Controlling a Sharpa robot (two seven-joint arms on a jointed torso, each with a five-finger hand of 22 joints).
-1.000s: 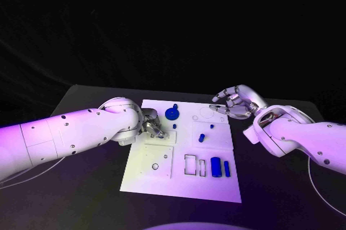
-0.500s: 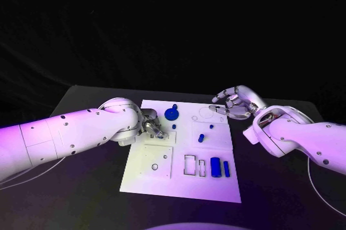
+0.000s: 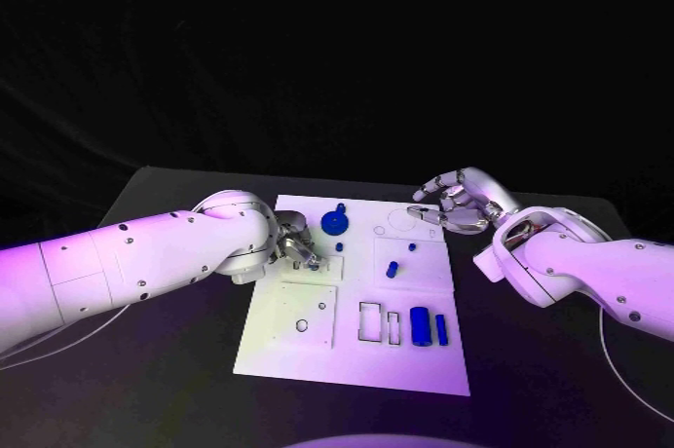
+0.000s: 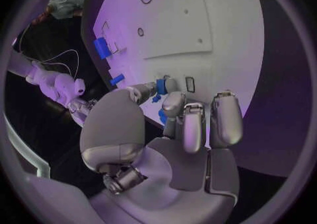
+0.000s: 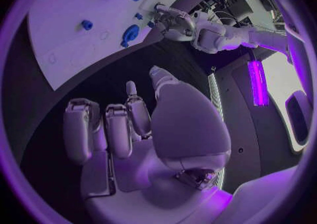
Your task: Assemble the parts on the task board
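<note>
The white task board (image 3: pixel 317 341) lies mid-table. My left hand (image 3: pixel 298 249) rests at its left edge with fingers curled, thumb and a finger pinching a small blue part (image 4: pixel 160 86), also seen at the fingertips (image 5: pixel 151 24). My right hand (image 3: pixel 458 203) hovers over the board's far right corner, fingers loosely bent and apart, holding nothing. On the board lie a round blue part (image 3: pixel 334 221), a tiny blue part (image 3: pixel 339 245), a short blue peg (image 3: pixel 392 269) and two blue cylinders (image 3: pixel 420 326) side by side.
The board has a square plate (image 3: pixel 312 317) with a round hole and rectangular slots (image 3: pixel 371 321) left of the cylinders. The black table (image 3: pixel 168 370) runs around the board. My white forearms lie over the table on both sides.
</note>
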